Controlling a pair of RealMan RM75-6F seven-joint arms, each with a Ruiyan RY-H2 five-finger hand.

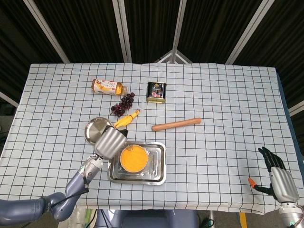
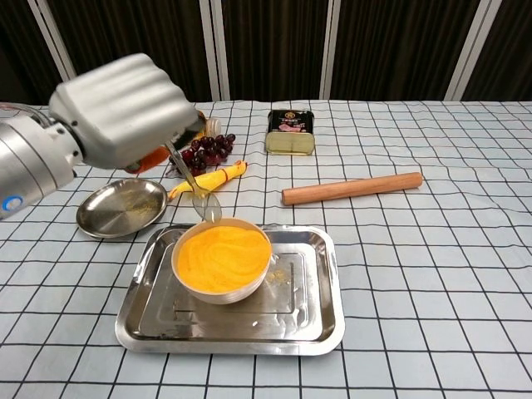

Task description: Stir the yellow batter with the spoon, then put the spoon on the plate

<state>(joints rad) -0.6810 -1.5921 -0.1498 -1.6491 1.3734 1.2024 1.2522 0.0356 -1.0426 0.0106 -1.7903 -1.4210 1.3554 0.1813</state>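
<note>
Chest view: spoon (image 2: 198, 189) hangs tilted in the left hand's (image 2: 123, 110) grip, its bowl just above the batter bowl's (image 2: 221, 259) far rim, near the plate (image 2: 120, 207) (tray (image 2: 316, 320) underneath). Right hand (image 1: 278, 176) hovers above the table edge, fingers apart, holding nothing.

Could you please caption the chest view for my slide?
Left hand holds the spoon above the batter bowl's rim.

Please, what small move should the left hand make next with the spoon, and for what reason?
Probably carry the spoon a little further left and lower it onto the round plate. The left hand holds the spoon tilted, its tip out of the yellow batter near the bowl's far rim, and the plate lies just left of it, holding nothing.
</note>
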